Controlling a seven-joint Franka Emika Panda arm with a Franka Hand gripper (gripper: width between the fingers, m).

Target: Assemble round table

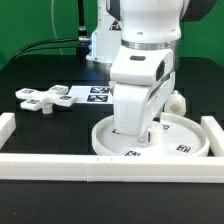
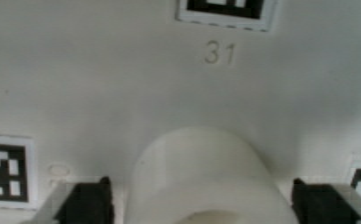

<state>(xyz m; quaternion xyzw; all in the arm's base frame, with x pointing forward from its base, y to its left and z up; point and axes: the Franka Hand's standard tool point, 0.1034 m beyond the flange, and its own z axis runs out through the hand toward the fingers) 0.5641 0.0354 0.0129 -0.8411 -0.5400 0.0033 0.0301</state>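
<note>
Gripper (image 1: 140,130) over round disc (image 1: 195,135), jaws wide, straddling post (image 2: 203,165).
Cross-shaped piece (image 1: 45,98) lies on the table (image 1: 40,135) at the exterior view's left, well apart from the disc. Wrist view: fingers (image 2: 88,203) flank the post, a gap on each side, nothing gripped.

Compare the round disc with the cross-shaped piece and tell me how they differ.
The round disc is a rimmed circle; the cross-shaped piece has four arms. The disc is clearly larger than the cross. The disc lies under the arm; the cross lies apart, toward the exterior view's left. Both are white with black-and-white square tags.
</note>
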